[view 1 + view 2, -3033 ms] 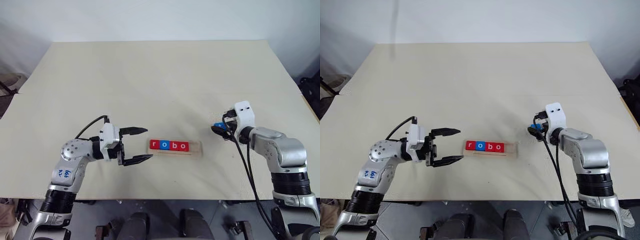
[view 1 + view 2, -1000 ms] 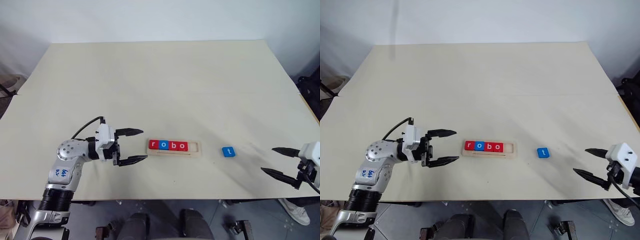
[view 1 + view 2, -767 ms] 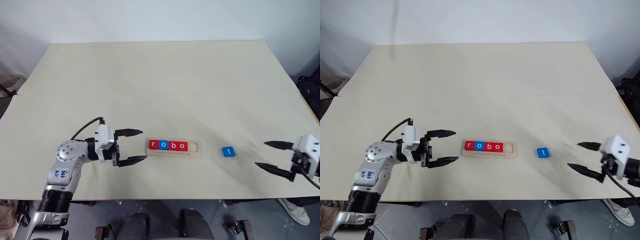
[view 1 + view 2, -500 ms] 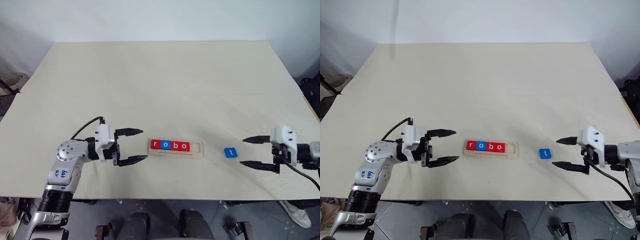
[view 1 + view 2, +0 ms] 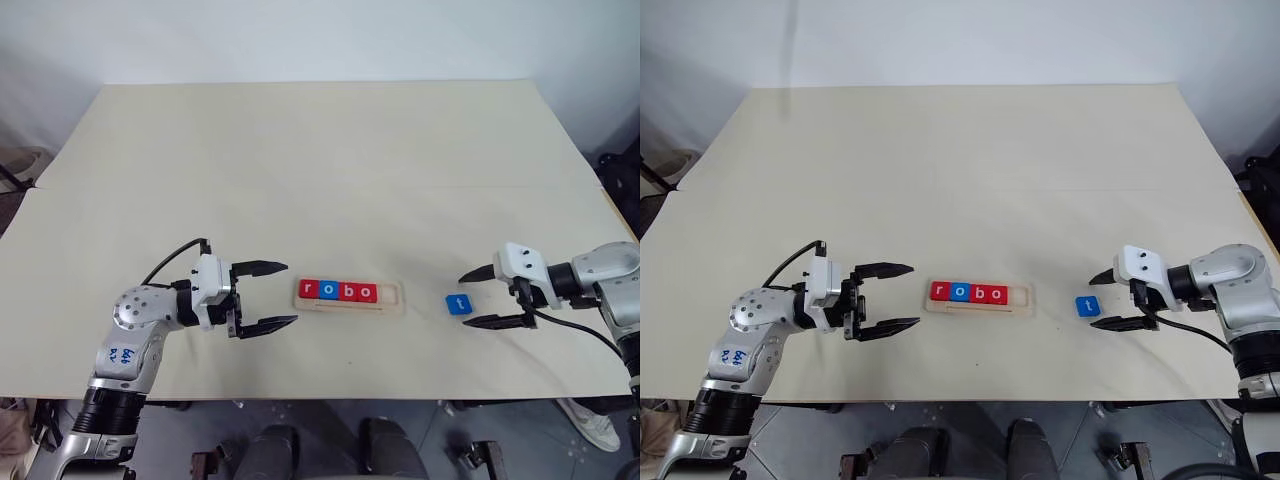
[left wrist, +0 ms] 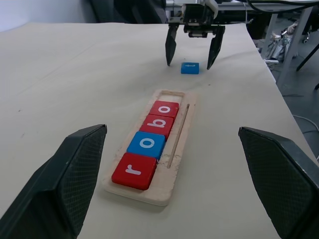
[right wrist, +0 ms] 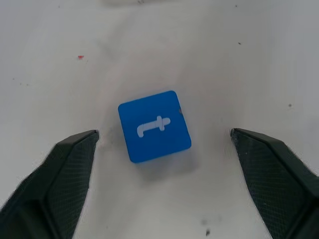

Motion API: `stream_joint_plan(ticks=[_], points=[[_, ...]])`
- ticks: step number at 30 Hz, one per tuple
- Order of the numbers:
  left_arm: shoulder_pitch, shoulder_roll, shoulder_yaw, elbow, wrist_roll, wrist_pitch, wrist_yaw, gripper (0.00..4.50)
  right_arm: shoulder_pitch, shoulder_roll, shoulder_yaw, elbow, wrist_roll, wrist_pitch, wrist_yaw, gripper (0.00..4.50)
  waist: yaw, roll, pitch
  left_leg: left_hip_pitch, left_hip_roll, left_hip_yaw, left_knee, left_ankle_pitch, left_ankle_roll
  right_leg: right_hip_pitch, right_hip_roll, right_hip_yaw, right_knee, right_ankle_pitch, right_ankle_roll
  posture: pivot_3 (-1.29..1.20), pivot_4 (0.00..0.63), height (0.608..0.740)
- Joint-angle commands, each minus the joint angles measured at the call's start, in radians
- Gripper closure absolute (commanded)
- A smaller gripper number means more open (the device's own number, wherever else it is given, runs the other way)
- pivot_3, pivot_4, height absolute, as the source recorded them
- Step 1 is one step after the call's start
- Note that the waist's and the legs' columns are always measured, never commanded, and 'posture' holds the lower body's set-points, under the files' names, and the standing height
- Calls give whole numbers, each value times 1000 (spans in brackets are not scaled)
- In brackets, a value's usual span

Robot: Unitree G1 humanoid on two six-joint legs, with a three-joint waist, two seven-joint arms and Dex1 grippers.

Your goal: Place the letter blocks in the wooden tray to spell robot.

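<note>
The wooden tray point(image 5: 396, 303) lies near the table's front edge and holds several letter blocks point(image 5: 338, 291) in a row: red r, blue o, red b, red o. Its right end slot is bare. The blue t block point(image 5: 458, 305) lies flat on the table to the right of the tray, also seen close up as the t block point(image 7: 154, 126). My right gripper point(image 5: 484, 298) is open just right of the t block, its fingers point(image 7: 60, 179) spread wide on both sides without touching it. My left gripper point(image 5: 270, 296) is open left of the tray, holding nothing.
The pale table point(image 5: 320, 170) stretches wide behind the tray. Its front edge runs just below both grippers, and its right edge lies close to my right arm.
My right gripper swung in from the table's right front corner toward the blue t block and now straddles it. The left gripper stayed in place.
</note>
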Motion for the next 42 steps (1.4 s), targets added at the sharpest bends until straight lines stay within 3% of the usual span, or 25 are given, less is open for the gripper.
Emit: stream_joint_plan(ticks=[1,6,7,14,22,42], points=[[14,6,16,-42,-11,-7,10,0,-17,7,17,13,-26,-37,19,1281,0,0,0,0,0,0,0,0,0,0,0,0,0,0,0,0,150,740],[16,7,17,-37,-11,-15,12,0,-23,15,19,22,-32,-53,20,2991,1,0,0,0,0,0,0,0,0,0,0,0,0,0,0,0,150,740],[16,6,17,-37,-11,-16,13,0,-23,16,19,21,-31,-53,22,3039,0,0,0,0,0,0,0,0,0,0,0,0,0,0,0,0,150,740],[14,6,19,-19,-10,-31,6,0,-35,27,-13,-221,89,172,28,3036,-4,1,0,0,0,0,0,0,0,-1,0,0,0,0,0,0,150,740],[10,-10,3,3,-8,-52,-7,0,-64,104,59,-490,85,482,-131,3036,2,1,0,-1,0,-1,1,0,-1,-1,0,0,0,0,0,0,150,740],[18,-15,7,4,-3,-63,3,0,-80,176,150,-428,12,431,-179,3036,-1,1,0,-2,0,-2,1,-1,-1,-2,0,-1,1,0,0,0,150,740]])
